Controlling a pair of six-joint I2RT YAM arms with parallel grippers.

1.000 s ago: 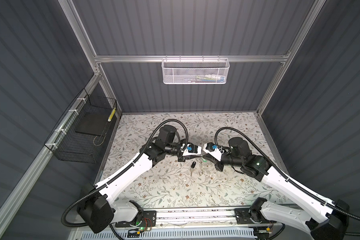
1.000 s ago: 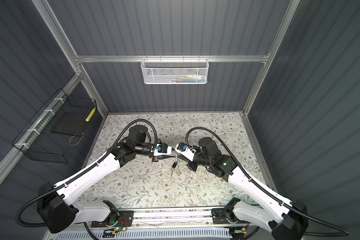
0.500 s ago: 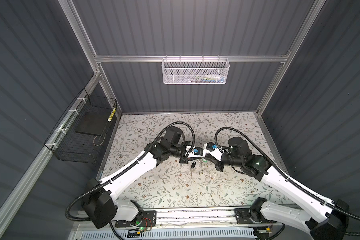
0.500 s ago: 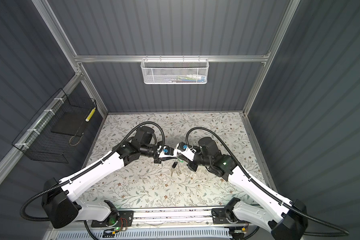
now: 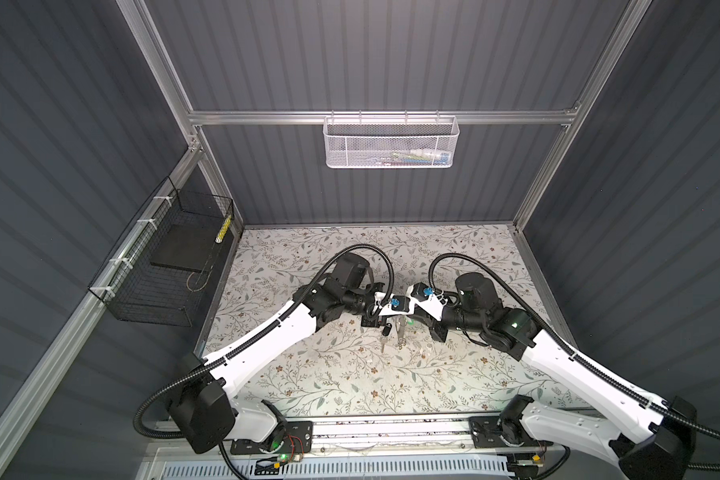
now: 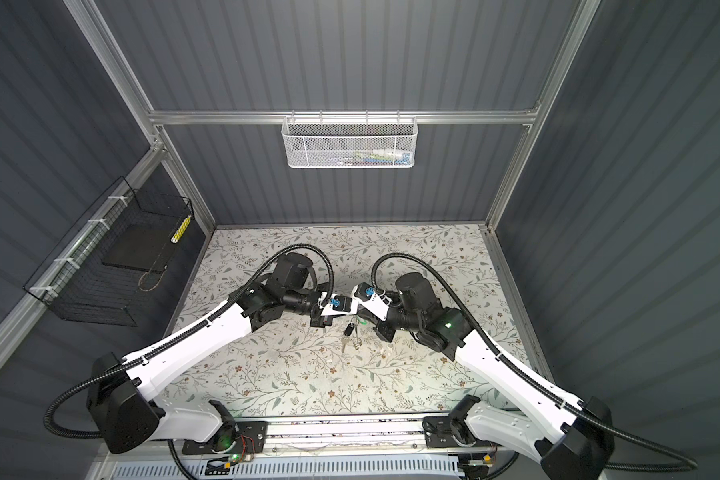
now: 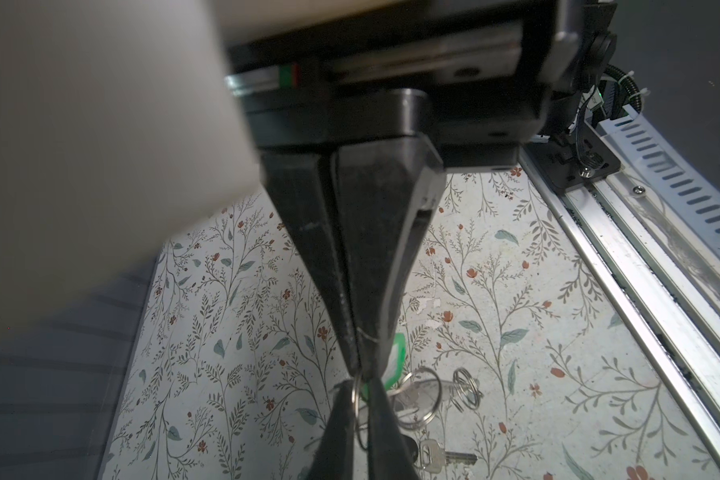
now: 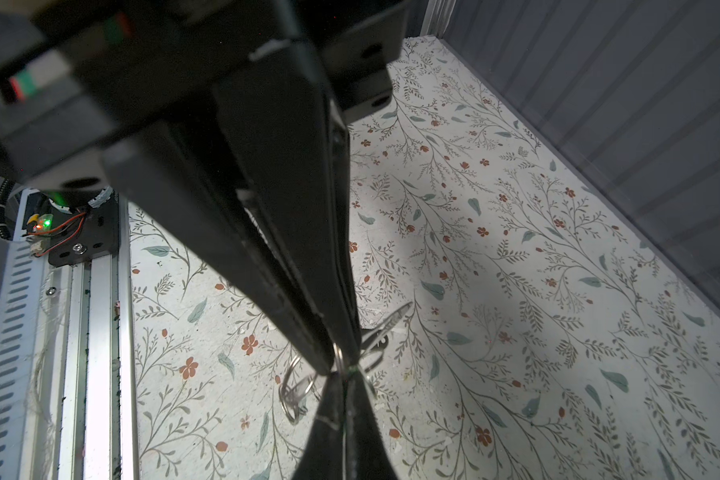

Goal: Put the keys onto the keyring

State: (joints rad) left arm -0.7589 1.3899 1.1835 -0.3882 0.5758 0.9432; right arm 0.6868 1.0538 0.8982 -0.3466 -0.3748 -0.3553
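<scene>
My two grippers meet tip to tip above the middle of the mat, left gripper (image 5: 391,322) and right gripper (image 5: 412,322). In the left wrist view the left gripper (image 7: 360,372) is shut on a thin metal ring (image 7: 355,395). The right gripper (image 8: 341,363) pinches the same ring from the opposite side. The green tag (image 7: 395,349) hangs just behind the pinch. The silver key (image 7: 431,455) with its black head (image 5: 386,330) lies loose on the mat below. Which ring of the bunch is the keyring I cannot tell.
Flowered mat (image 5: 350,374) covers the floor, with an aluminium rail (image 5: 391,428) along the front. A black wire basket (image 5: 163,270) hangs on the left wall and a white mesh basket (image 5: 389,143) on the back wall. Grey panels close in three sides.
The left arm was already at the hanging bunch and its jaws have closed on the ring. The right arm has stayed still, holding the bunch.
</scene>
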